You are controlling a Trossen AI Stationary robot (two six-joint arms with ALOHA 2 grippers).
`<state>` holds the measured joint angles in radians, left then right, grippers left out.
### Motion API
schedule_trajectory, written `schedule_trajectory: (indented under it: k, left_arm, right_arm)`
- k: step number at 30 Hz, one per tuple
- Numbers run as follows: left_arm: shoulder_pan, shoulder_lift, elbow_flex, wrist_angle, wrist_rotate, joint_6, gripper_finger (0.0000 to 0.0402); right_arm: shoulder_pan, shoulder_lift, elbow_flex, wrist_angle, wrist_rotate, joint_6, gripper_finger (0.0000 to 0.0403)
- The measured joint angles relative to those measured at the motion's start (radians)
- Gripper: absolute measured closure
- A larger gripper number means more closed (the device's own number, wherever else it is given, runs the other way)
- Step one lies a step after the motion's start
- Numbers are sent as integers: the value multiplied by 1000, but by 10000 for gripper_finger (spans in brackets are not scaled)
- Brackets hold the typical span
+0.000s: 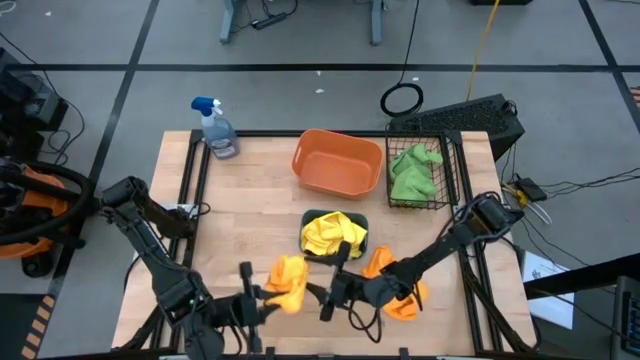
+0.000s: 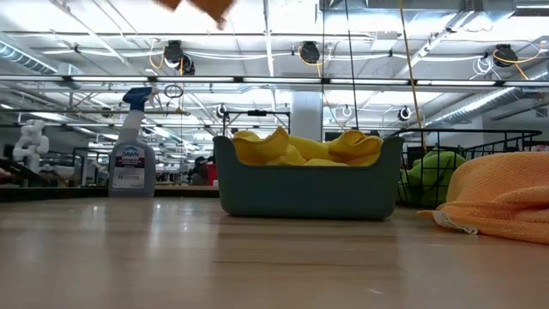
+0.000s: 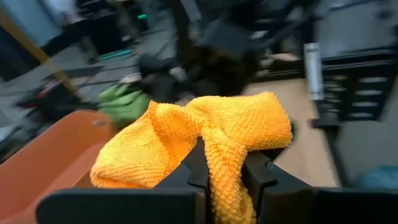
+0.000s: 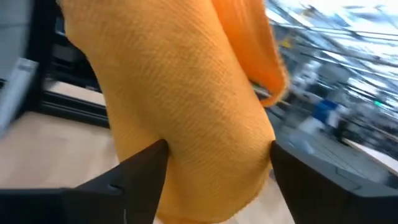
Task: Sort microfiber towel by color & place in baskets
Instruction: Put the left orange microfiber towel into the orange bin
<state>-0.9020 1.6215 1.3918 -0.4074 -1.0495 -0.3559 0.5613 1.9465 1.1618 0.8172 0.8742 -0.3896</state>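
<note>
My left gripper [image 1: 262,298] is near the table's near edge, shut on an orange towel [image 1: 285,280] that is lifted off the table. Only a scrap of that towel [image 2: 202,7] shows in the low view. My right gripper [image 1: 322,298] is open, level and pointing toward the table's left at this towel. In the right wrist view the towel [image 4: 186,106] hangs between the gripper's spread fingers. A second orange towel [image 2: 506,197] lies crumpled on the table under the right arm. Yellow towels [image 1: 332,233] fill the teal tray [image 2: 309,193]. A green towel [image 1: 412,172] lies in the black wire basket [image 1: 447,150]. The orange tub [image 1: 337,163] holds nothing I can see. My left gripper pinches a bunched fold [image 3: 225,168] of the orange towel between its two fingers. The rest of the cloth billows slack past the fingertips, clear of the table. My right gripper has the cloth between its open fingers [image 4: 140,171]; whether they touch it I cannot tell.
A clear spray bottle with a blue nozzle [image 1: 216,128] stands at the table's far left corner. The tub, tray and wire basket stand together at the middle and far right. The table's left half [image 1: 240,210] is bare wood.
</note>
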Motion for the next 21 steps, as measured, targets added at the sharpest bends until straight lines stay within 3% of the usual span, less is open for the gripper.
schedule_trajectory:
  k: [6,13,21]
  left_arm:
    - [20,0,0,124,117,154,361]
    - [38,11,-22,170,289,181,361]
    - [38,35,-43,167,328,179,361]
  right_arm:
    - [-32,0,0,16,-249,61,145]
    - [-18,0,0,94,-268,-16,185]
    - [30,-1,7,99,-271,-124,203]
